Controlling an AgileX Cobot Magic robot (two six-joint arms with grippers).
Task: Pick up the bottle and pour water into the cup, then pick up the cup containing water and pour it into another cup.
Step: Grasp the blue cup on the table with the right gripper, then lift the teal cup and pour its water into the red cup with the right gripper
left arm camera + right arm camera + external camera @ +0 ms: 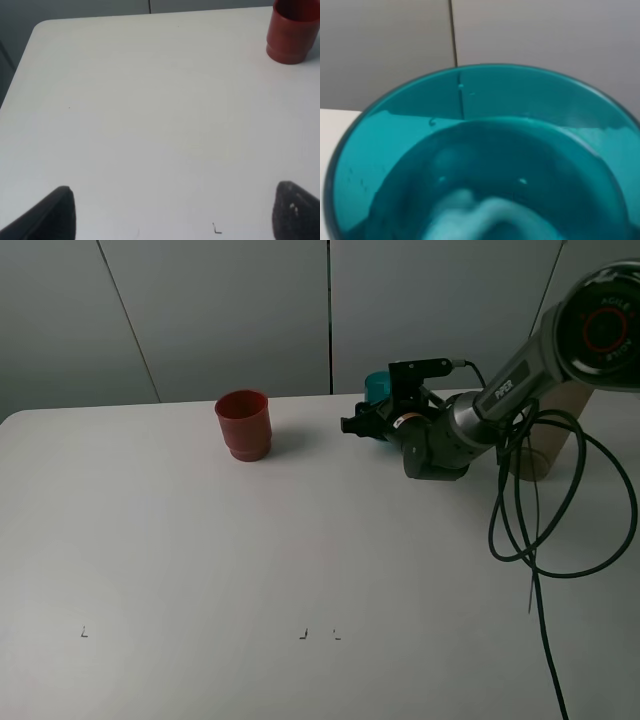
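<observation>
At the tabletop's (300, 540) far edge, the right gripper (366, 424), finger spread untellable, should hold the cup (378, 387) level toward another cup (243, 424); left fingers (55, 215) sit apart.

You have a plain white counter (200, 560) with a rounded corner at the far left. The red cup (243, 424) stands upright on the far half, left of the middle; it is opaque with a stepped, narrower base. The teal cup (377, 386) is near the far edge, right of the red cup and well apart from it. The arm (500, 400) hides its lower part, so you cannot tell if it rests on the counter. Small black marks (84, 632) sit near the front edge, one at the left and two close together near the middle. A black cable (547, 655) loops over the right side; whether it touches the counter is unclear.
</observation>
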